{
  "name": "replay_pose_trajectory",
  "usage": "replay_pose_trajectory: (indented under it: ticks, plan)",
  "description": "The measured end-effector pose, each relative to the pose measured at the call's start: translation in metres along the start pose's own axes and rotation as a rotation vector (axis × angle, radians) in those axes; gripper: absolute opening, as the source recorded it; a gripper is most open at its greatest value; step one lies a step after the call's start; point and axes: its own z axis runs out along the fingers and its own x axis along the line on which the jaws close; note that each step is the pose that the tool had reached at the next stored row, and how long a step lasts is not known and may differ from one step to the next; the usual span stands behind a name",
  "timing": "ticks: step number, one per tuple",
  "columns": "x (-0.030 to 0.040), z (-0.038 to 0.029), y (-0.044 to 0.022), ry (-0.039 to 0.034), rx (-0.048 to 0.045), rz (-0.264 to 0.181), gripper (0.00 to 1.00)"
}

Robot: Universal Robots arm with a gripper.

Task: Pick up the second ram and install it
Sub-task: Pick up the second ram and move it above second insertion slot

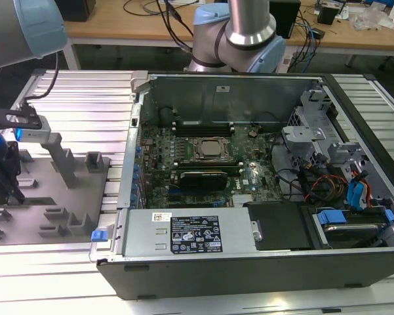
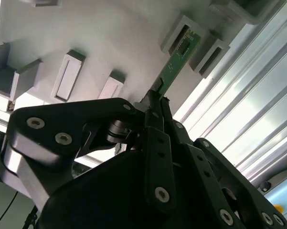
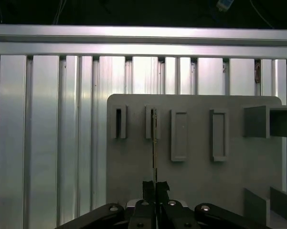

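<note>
- Exterior view's left: grey plastic holder tray (image 1: 85, 197) sitting on the ribbed metal table (image 1: 85, 98).
- Jaws clamped on the slim green ram stick (image 2: 176, 62) by its near end. It points lengthwise away from them, far tip at a tray slot.
- Right: open black PC case (image 1: 249, 269).

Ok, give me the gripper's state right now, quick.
Gripper: shut on the second ram, pinching the green stick by one end; its other end is at a slot of the grey holder tray.

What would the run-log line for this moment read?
gripper: shut on second ram | ram: far end at holder tray slot | install: not done
</note>
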Motion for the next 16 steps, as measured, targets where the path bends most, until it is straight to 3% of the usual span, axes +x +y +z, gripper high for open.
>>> replay_pose_trajectory:
  ticks: [7,16]
  plan:
    - [0.0000,-0.0060,0.0002,0.0000,0.0001,0.000,0.13]
    - [-0.0001,-0.0200,0.0007,0.0000,0.0001,0.000,0.13]
